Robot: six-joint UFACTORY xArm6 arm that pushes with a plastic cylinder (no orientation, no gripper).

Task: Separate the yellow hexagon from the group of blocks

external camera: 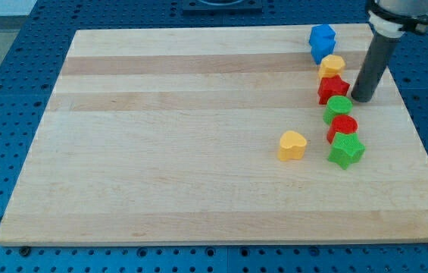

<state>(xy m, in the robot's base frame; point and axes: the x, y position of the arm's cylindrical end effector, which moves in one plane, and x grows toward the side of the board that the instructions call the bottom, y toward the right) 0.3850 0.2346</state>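
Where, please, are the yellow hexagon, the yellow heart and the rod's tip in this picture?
yellow hexagon (332, 64), camera view, its top face.
yellow heart (292, 143), camera view, its top face.
my tip (363, 98), camera view, the rod's very end.

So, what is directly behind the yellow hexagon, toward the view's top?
Behind the yellow hexagon sit blue blocks, touching it. Their exact number and shapes are unclear. My tip is to the view's right, beside the red star.

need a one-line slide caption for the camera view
My tip sits right of the red star, just below the yellow hexagon in a block column; a yellow heart lies apart.
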